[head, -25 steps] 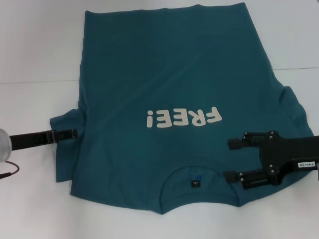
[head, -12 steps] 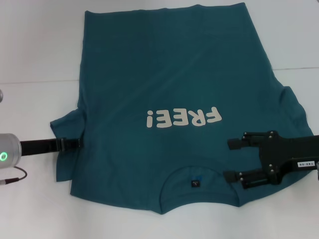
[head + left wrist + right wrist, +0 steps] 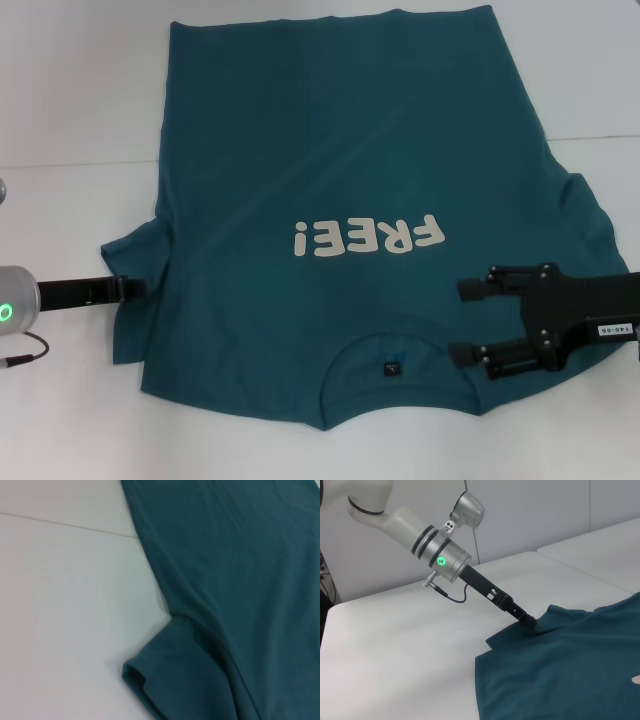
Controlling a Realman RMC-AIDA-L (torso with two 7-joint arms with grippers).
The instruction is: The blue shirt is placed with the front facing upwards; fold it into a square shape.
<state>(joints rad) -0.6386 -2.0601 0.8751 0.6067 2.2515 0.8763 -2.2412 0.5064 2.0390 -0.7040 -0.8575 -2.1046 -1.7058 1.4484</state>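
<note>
Shirt (image 3: 340,200) is spread print-up on the bench (image 3: 70,90). At its left sleeve the left claw (image 3: 128,288) is set, presumably for folding; its state cannot be told. The right claw (image 3: 468,320), spread, is held over the shirt's right shoulder.

Shirt (image 3: 340,150) flat on table (image 3: 70,90)

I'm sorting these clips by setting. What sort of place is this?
Probably a robot test lab, not a home: a bare white table, plain pale walls, and only a blue shirt laid out between the left pincer and right pincer.
</note>
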